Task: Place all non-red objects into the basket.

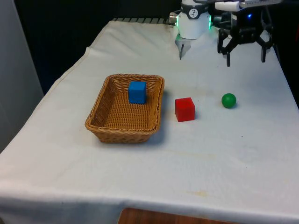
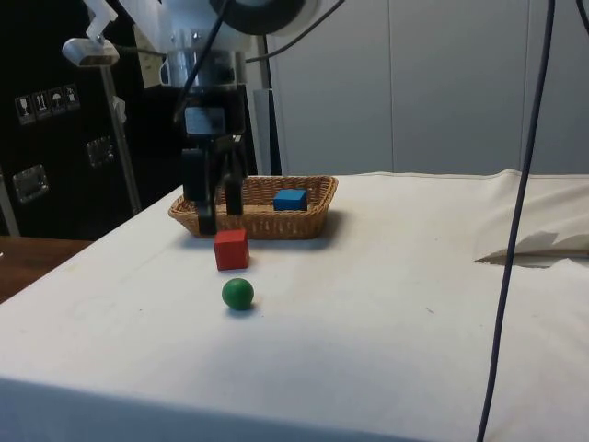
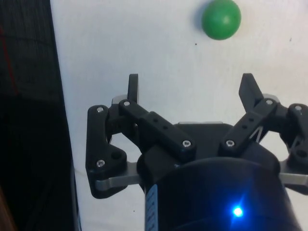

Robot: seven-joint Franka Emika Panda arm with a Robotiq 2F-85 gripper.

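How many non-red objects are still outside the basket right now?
1. The green ball lies on the cloth, apart from the red cube, on the front view's right. The blue cube is already in the basket. The open gripper hangs above the table beyond the ball.

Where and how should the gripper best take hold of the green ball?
Probably across the green ball at its widest middle, coming straight down from above. It is round and sits alone on the cloth, apart from the red cube, so the open gripper has room either side.
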